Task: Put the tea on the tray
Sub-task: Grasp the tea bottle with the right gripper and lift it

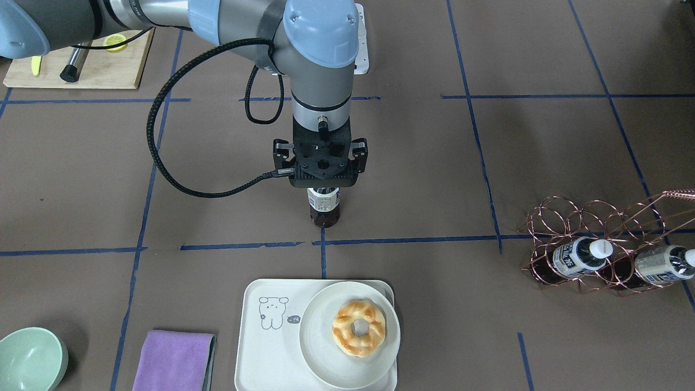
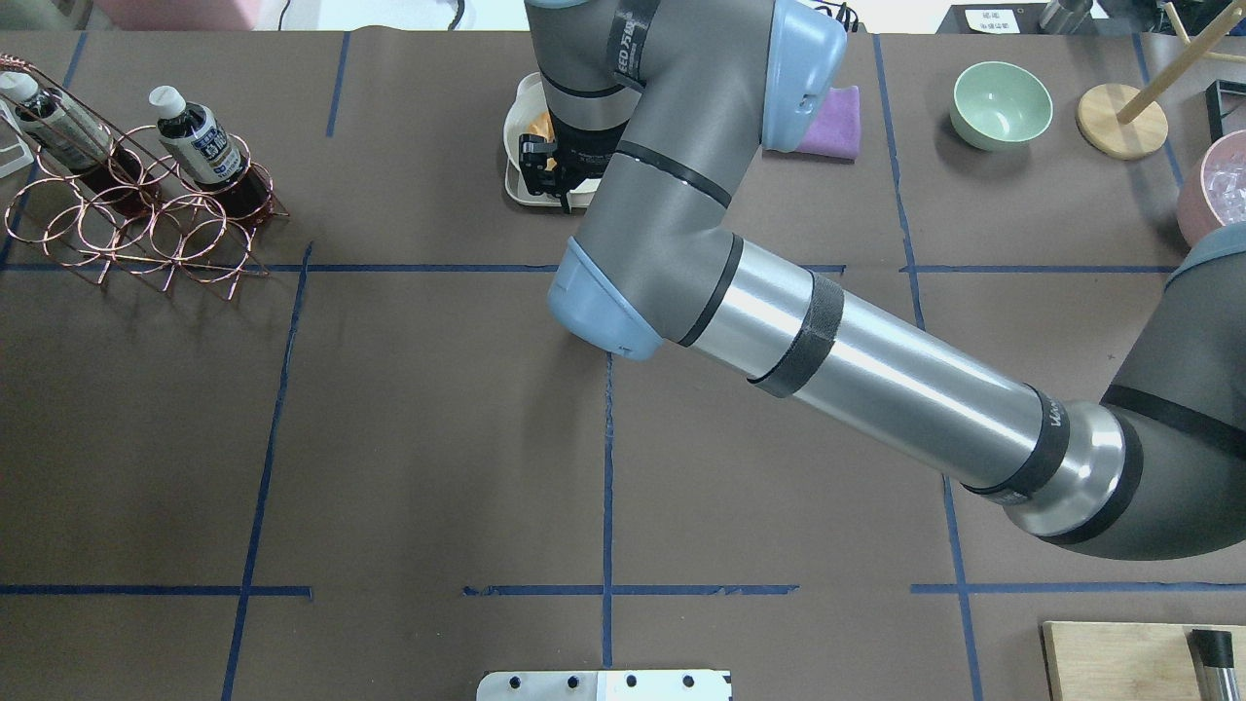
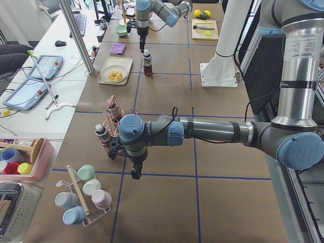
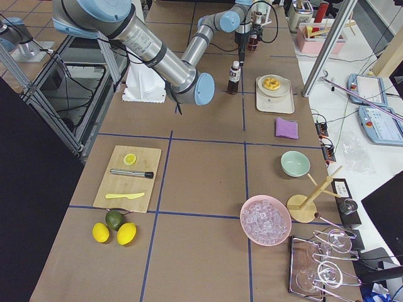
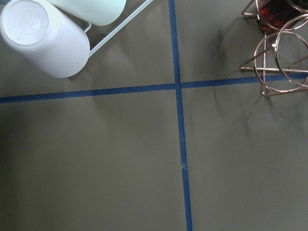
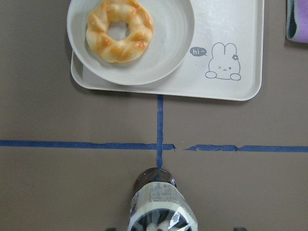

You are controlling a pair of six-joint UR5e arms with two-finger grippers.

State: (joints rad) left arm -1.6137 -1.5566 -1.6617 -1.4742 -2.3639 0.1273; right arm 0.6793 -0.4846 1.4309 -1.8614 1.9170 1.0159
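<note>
The tea (image 1: 324, 209) is a small bottle of dark liquid with a white cap. It stands upright on the brown table just behind a blue tape line. My right gripper (image 1: 323, 183) hangs straight over its cap, jaws spread wide, not closed on it. In the right wrist view the tea (image 6: 161, 207) shows at the bottom centre. The off-white tray (image 6: 236, 29) with a grey cartoon lies beyond the tape line. My left gripper (image 3: 135, 173) points down by the copper rack; I cannot tell whether it is open or shut.
A round cream plate (image 1: 326, 361) with a glazed doughnut (image 1: 359, 327) fills the tray's right half. A copper wire rack (image 1: 597, 255) holds two more bottles. A purple cloth (image 1: 174, 361), a green bowl (image 1: 30, 358) and a wooden cutting board (image 1: 103, 68) lie around.
</note>
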